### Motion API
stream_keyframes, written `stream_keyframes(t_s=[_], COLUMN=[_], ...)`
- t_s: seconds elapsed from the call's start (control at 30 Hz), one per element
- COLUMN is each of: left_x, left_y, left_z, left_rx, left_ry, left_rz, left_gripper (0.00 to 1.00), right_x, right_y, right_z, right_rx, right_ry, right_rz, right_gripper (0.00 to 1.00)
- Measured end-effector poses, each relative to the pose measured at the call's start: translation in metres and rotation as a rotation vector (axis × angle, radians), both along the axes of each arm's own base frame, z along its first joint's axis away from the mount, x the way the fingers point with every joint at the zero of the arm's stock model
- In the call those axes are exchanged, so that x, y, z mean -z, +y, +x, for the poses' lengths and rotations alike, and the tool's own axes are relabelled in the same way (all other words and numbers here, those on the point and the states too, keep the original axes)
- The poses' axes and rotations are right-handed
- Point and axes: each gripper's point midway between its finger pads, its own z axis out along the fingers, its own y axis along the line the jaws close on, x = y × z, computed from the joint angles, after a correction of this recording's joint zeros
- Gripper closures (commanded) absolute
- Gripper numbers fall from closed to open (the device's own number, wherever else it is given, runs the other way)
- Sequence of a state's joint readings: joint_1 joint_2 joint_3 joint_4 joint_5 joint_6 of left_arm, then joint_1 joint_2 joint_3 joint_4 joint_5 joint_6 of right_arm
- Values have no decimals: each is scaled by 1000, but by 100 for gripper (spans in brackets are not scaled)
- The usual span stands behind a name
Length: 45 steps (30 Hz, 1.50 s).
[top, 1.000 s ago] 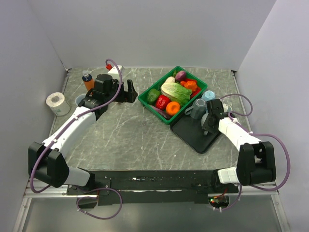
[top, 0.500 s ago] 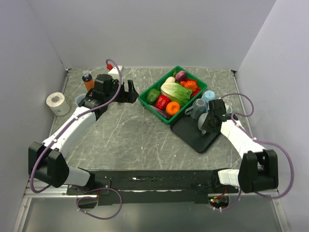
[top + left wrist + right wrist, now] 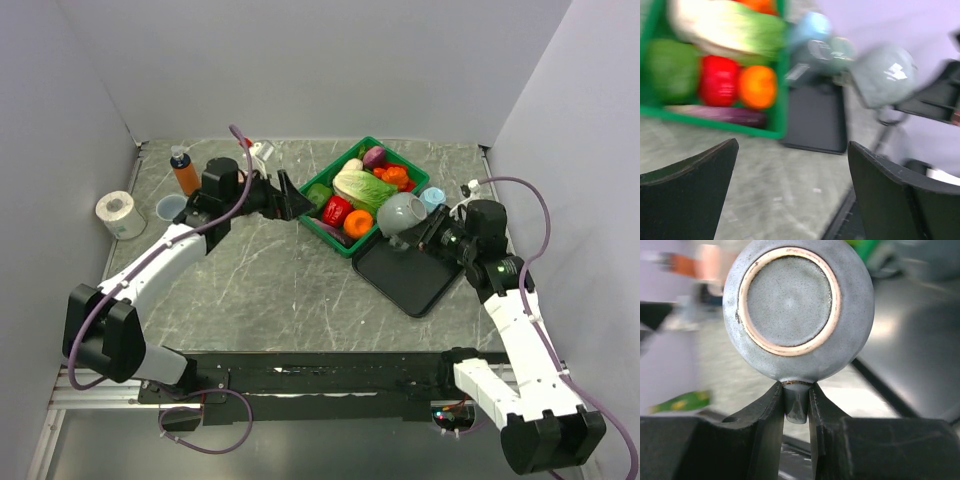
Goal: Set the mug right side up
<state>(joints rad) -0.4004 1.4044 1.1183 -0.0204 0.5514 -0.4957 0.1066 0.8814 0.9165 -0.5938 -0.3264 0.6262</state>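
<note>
The grey mug (image 3: pixel 401 213) is in the air over the far corner of the black tray (image 3: pixel 410 278), next to the green basket (image 3: pixel 411 168). My right gripper (image 3: pixel 424 236) is shut on its handle. In the right wrist view the mug (image 3: pixel 798 305) shows its round base with a tan ring, and its handle sits pinched in my right gripper (image 3: pixel 798 402). My left gripper (image 3: pixel 292 201) is open and empty at the basket's left corner. In the left wrist view the gripper (image 3: pixel 792 150) points at the blurred mug (image 3: pixel 885 75).
The green basket (image 3: pixel 715 117) holds several vegetables. A light blue cup (image 3: pixel 433 197) stands behind the tray. An orange bottle (image 3: pixel 183 169), a blue dish (image 3: pixel 171 208) and a paper roll (image 3: pixel 120 213) sit at the far left. Grey walls close in three sides.
My right arm has lifted the mug off the tray by its handle and tipped it. My left arm has swung right, toward the basket.
</note>
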Motion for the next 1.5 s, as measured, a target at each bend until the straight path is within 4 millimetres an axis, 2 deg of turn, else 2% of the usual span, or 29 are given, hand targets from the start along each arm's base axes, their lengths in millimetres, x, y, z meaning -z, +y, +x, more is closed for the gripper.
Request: stream_keyframes(t_s=[0.17,0.33,0.47,0.6,0.67,0.73,0.97,1.37,1.5], left_x=[-7,-36,-60,-80,-87,-93,-104,-103,-103], left_y=[-43,-79,-85,-85,-85,-85,-87,-89,-88], left_z=[-41,-79,-94,-97,-99,-102,-104,-102,-101], left_rx=[163,297,340,358,366,378,405,391,385], left_ry=[64,49,6,-15,-14,-15,11,72,85], left_rz=[-148,-267,-352,-417,-443,-470,-537,-572,-580], left_gripper=[4,4,4,3,1,5,25,42,51], right_x=[-36,-64,-93,-114,-122,-129,-144,-142,-141], right_y=[34,71,102,120,123,126,134,136,137], right_z=[8,10,3,-4,-5,-6,-8,-10,-12], right_rx=[-101,-215,-322,-395,-411,-422,-465,-488,-496], right_ry=[-120,-196,-259,-312,-333,-353,-393,-445,-468], right_rz=[191,343,445,512,536,555,611,634,635], right_gripper=[100,100,100,100,100,100,100,100,100])
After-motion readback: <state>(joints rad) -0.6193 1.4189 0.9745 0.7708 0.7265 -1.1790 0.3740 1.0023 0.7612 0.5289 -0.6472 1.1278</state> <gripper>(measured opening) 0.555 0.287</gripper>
